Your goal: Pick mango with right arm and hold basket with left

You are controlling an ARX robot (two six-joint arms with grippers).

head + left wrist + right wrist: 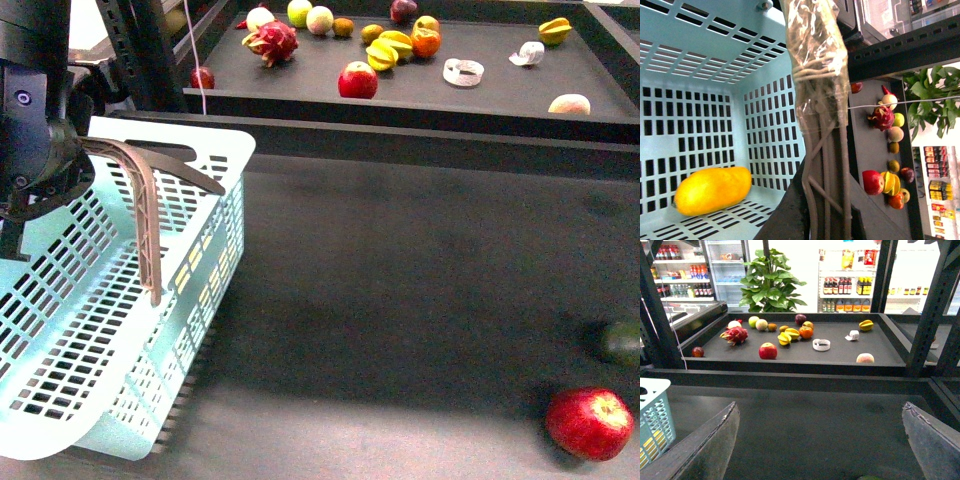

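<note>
The large light turquoise slotted plastic basket is seen tilted at the near left corner of the dark counter, held by its curved grey-brown handles, on which the black left gripper is clenched. The smooth oblong yellow-orange mango lies inside the basket on its floor, against a slotted wall. The right gripper is held released and empty above the counter, its grey fingers spread wide. A round red apple rests at the near right corner.

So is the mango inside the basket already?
Yes. The mango lies on the slotted floor inside the basket, seen by the left wrist camera.
</note>
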